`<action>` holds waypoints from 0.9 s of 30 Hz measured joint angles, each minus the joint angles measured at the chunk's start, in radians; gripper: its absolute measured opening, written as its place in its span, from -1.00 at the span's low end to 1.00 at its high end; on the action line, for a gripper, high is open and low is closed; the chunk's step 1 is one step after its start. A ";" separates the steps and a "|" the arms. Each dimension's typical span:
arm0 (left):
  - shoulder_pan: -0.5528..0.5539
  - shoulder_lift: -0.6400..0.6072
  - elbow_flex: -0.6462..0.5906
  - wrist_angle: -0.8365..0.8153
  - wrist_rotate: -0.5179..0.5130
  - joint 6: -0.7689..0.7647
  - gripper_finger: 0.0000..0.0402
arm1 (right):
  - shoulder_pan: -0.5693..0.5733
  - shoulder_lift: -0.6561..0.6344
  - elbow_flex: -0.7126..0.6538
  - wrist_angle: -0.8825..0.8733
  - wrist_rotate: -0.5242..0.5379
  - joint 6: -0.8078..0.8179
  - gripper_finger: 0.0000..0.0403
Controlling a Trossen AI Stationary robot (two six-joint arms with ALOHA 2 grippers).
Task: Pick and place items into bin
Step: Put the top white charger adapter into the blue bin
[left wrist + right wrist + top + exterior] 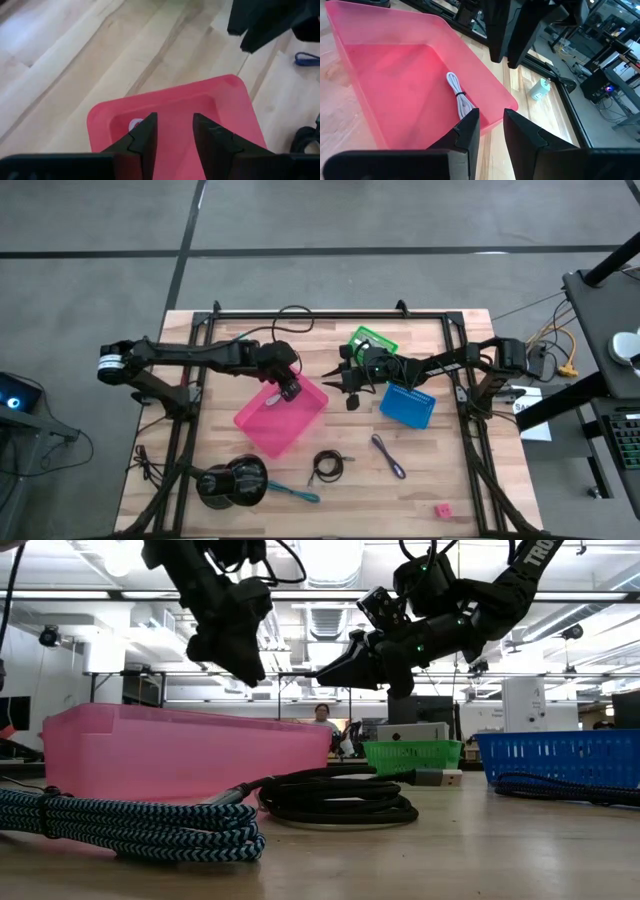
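wooden worktop [230, 490] on grey floor; lab room behind. pink bin [281, 416] at centre holds a whitish cord [459, 98]. left pincer [175, 135] over the bin, spread, empty. right pincer [491, 131] beside the bin, slightly spread, empty. black cord [326, 466] near front edge.

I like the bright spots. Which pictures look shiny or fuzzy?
Low view: ceiling lights glare bright, and the braided teal cord up close looks soft. Left wrist view: the pale table shines, slightly blurry. Right wrist view: the pink bin and whitish cord look sharp.
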 joint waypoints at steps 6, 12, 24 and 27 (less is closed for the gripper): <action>-0.003 -0.001 -0.001 -0.006 0.012 0.002 -0.46 | 0.000 0.000 0.000 0.000 0.000 0.000 -0.66; -0.003 -0.001 -0.002 -0.007 0.012 0.064 -0.46 | 0.000 0.000 0.000 0.000 0.000 0.000 -0.62; -0.003 -0.001 0.002 -0.006 -0.016 0.384 -0.46 | 0.000 0.000 0.000 0.000 0.000 0.000 -0.65; -0.003 -0.001 0.004 -0.006 -0.088 0.468 -0.46 | 0.000 0.000 0.000 0.000 0.000 0.000 -0.66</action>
